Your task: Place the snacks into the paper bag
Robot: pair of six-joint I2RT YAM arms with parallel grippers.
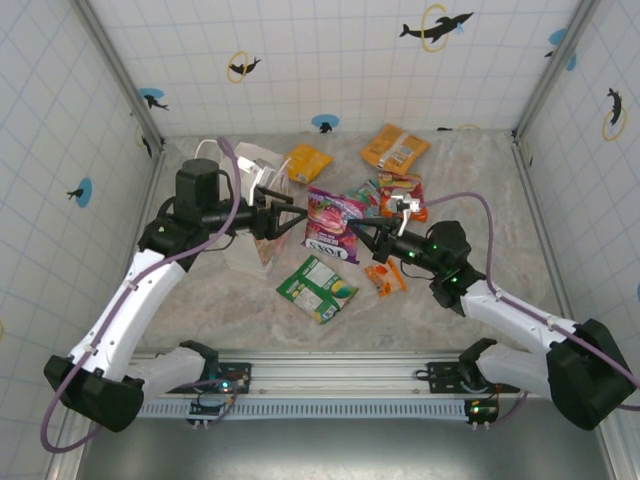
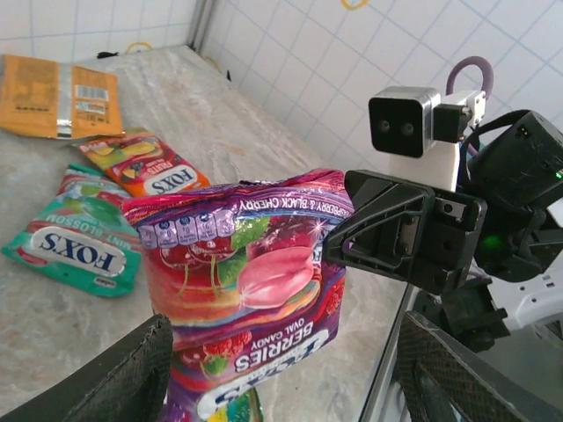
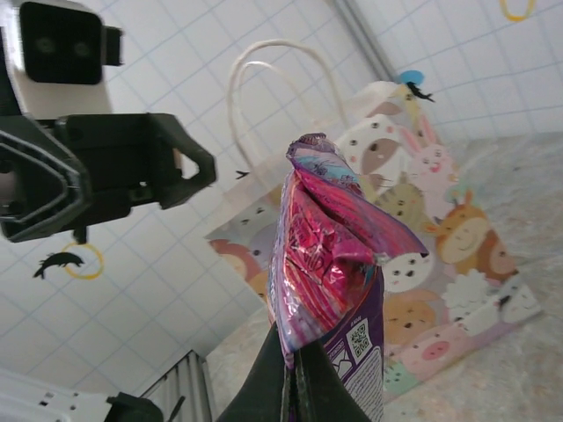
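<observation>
Purple foil berries packet (image 2: 251,264) is pinched at one edge by my right gripper (image 1: 357,232), fingers pressed together on it, holding it clear of the counter (image 1: 480,210). The packet sits just right of the paper bag (image 3: 440,237), near it but not inside. My left gripper (image 1: 296,217) is spread wide in front of the bag, facing the packet. Further right of the bag lie a teal FOXS packet (image 2: 75,246), a red-orange FOXS packet (image 2: 145,167) and an orange-yellow packet (image 2: 62,97). A green packet (image 1: 318,288) and a tiny orange packet (image 1: 385,277) lie on the near side of the bag
</observation>
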